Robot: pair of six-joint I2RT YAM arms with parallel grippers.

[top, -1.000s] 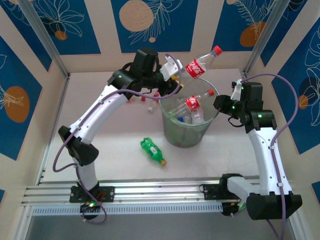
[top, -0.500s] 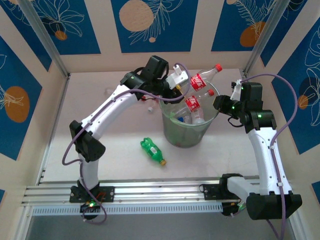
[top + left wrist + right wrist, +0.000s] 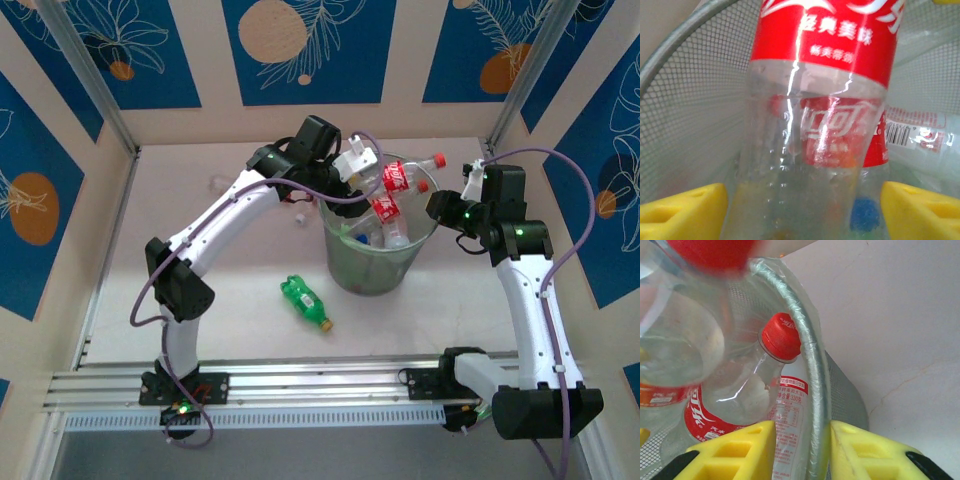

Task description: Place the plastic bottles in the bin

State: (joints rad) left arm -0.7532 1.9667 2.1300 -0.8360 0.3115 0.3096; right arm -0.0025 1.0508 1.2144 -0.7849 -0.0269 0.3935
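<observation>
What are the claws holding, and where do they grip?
The left claw has let go of a red-labelled bottle and is open around its lower body; the right claw is part open around the bin's rim, not gripping it.

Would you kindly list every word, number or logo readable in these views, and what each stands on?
"经典美味": red label of the bottle between the left claw's fingers.
"可口可乐" script logo: a second red label, seen through that bottle's clear body.
"330": white label of the bottle beside the red-capped one inside the bin.
The barcode digits and the smaller print on these labels: too small to read.
</observation>
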